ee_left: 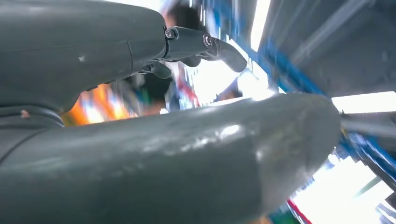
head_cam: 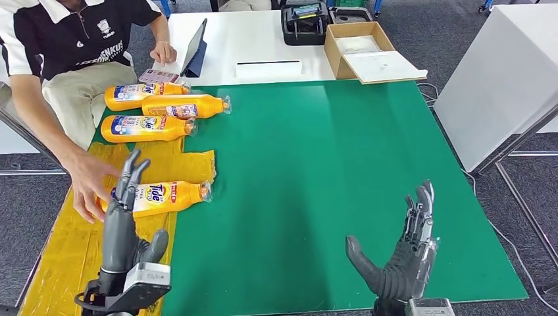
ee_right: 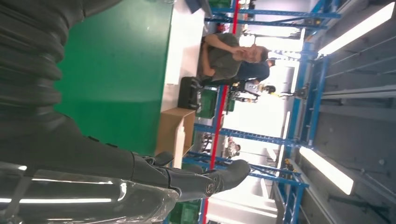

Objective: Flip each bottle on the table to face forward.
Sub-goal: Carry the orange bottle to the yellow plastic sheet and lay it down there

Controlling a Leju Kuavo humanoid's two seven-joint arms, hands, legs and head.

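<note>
Several orange detergent bottles lie on their sides at the table's left. Three form a group at the back left: one (head_cam: 141, 95), one (head_cam: 184, 105) and one (head_cam: 146, 128). A fourth orange bottle (head_cam: 158, 197) lies nearer, on the yellow mat (head_cam: 69, 257), label up. My left hand (head_cam: 125, 220) is raised with fingers straight and apart, just in front of that bottle, holding nothing. A person's hand (head_cam: 89, 184) rests on the bottle's base end. My right hand (head_cam: 403, 257) stands open over the green mat (head_cam: 342, 178), far from any bottle.
A person in a dark shirt sits at the back left. A tablet (head_cam: 195, 49), a white box (head_cam: 268, 68), a black case (head_cam: 304, 23) and an open cardboard box (head_cam: 358, 49) stand on the white table behind the mat. A white cabinet (head_cam: 507, 79) is at right.
</note>
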